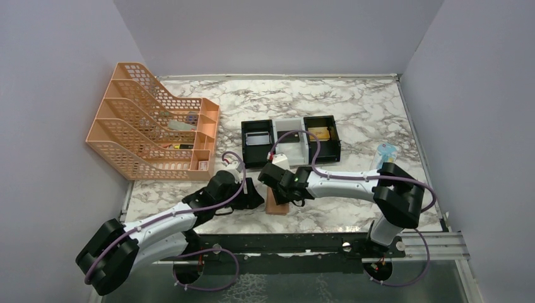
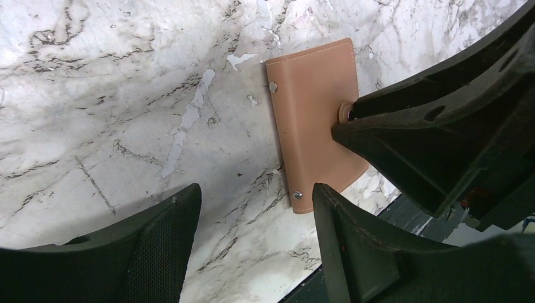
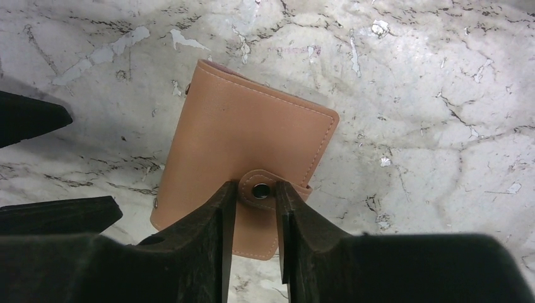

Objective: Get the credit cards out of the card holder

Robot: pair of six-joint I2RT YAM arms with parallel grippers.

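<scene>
From above, my left pincer (image 1: 252, 192) and right pincer (image 1: 282, 192) meet near the front edge of the marble counter (image 1: 353, 113), over the tan holder (image 1: 275, 207), which lies flat there, partly hidden under my right wrist. An orange rack (image 1: 145, 126) stands at the back left, and a black-and-white tray (image 1: 290, 142) sits further back, well apart from the holder. From my left wrist, my left pincer (image 2: 255, 192) is spread wide and grips nothing. It hangs over bare counter, with the holder (image 2: 315, 113) just beyond its right finger. The holder is closed, with two metal studs (image 2: 272, 87) along its near long edge. My right pincer's fingers (image 2: 410, 145) reach in from the right, their tip against the holder's far edge. From my right wrist, the holder (image 3: 252, 132) lies tilted on the marble with its stitched face up. Its small tab (image 3: 258, 190) wraps over the right long edge and carries a metal snap in the middle. My right pincer (image 3: 255, 197) is drawn in narrow and pinches that tab, one finger against each side. My left pincer's fingers (image 3: 38, 117) show at the left edge, apart from the holder.
</scene>
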